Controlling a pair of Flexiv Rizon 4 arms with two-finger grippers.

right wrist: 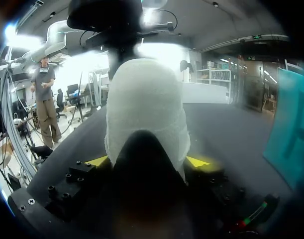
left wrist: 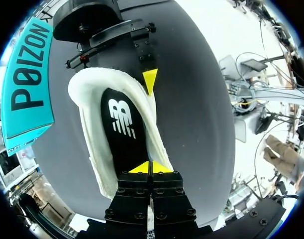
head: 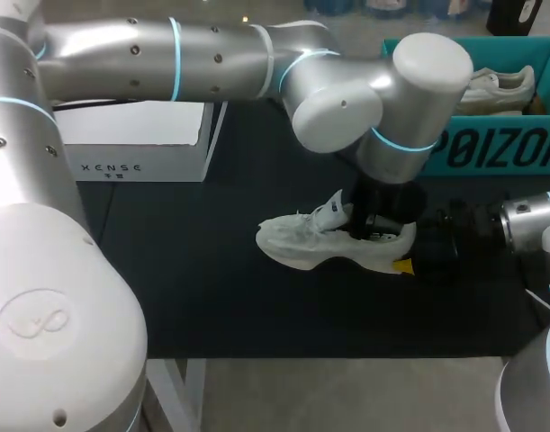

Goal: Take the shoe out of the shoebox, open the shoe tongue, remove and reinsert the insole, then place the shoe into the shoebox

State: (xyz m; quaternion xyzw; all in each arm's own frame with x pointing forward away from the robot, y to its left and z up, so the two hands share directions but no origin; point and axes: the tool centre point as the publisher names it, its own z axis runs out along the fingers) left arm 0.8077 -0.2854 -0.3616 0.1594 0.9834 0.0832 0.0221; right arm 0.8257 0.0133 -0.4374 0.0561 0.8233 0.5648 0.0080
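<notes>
A white shoe lies on the black mat, toe toward the left. My left arm comes across from the left. Its gripper points down into the shoe's opening with its tips shut over the front of the black insole. I cannot tell whether they pinch anything. My right gripper comes in from the right. Its fingers stand wide against both sides of the heel, gripping it. One of its yellow fingertips shows beside the heel. The teal shoebox stands at the back right.
A second pale shoe lies inside the teal shoebox. A white box stands at the back left. The black mat lies bare in front of and to the left of the shoe.
</notes>
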